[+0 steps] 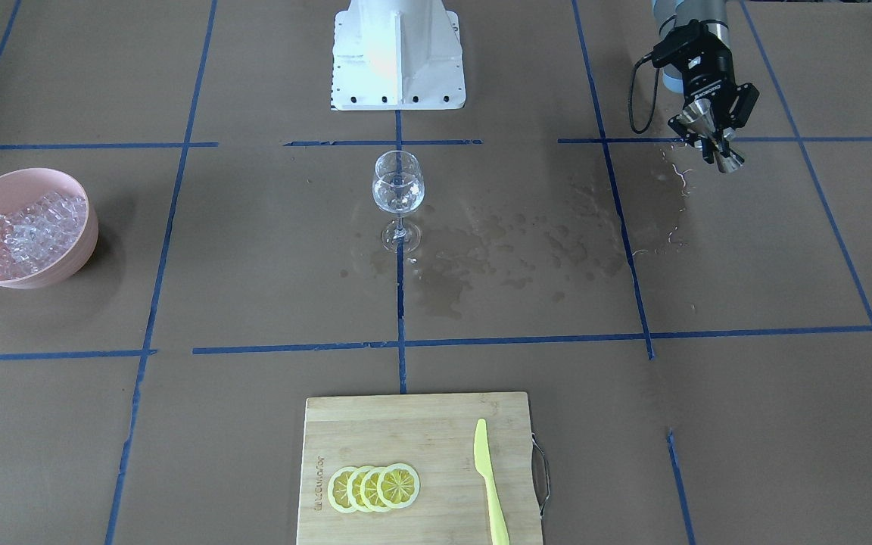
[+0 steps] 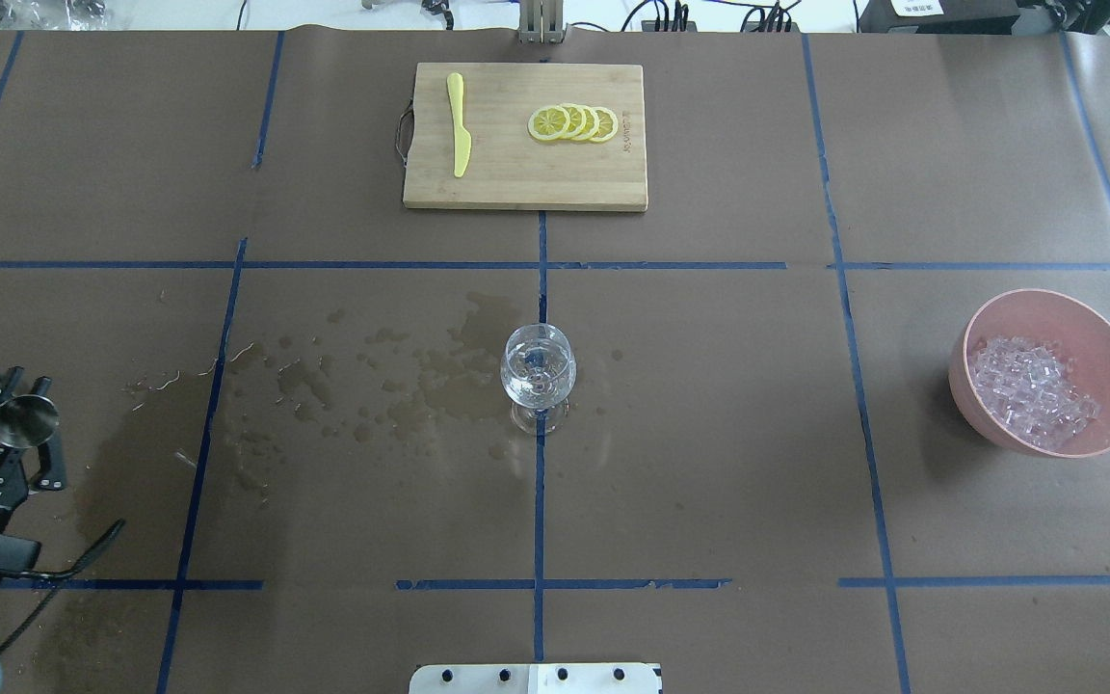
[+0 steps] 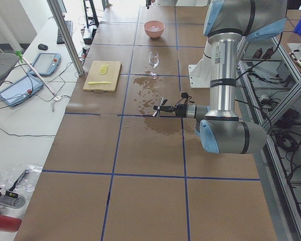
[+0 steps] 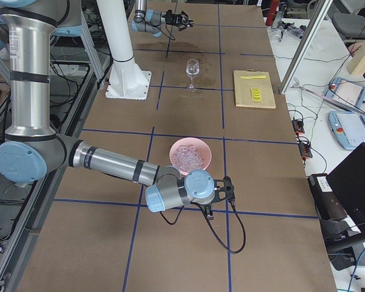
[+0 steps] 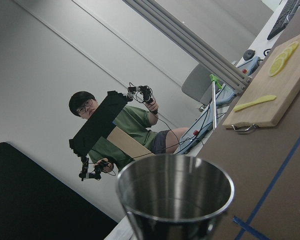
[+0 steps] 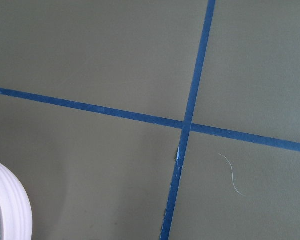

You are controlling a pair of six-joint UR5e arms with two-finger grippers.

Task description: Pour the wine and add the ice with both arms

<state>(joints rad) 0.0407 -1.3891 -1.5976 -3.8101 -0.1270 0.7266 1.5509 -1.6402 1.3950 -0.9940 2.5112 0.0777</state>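
One wine glass (image 2: 538, 376) holding the wine (image 1: 398, 200) is seen at the table's centre, and one pink bowl (image 1: 73, 261) of ice (image 2: 1032, 390) well apart. One steel jigger (image 5: 175, 195) is clamped by the left gripper (image 2: 15, 405), held level above wet paper. The right gripper (image 4: 208, 208) is lowered near the bowl, and its jaws cannot be judged.

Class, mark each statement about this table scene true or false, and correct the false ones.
1. The left claw grips a metal cup. True.
2. The wine glass lies on its side. False: it stands upright.
3. The ice sits in the pink bowl. True.
4. The knife rests across the lemon slices. False: it lies apart from them on the board.
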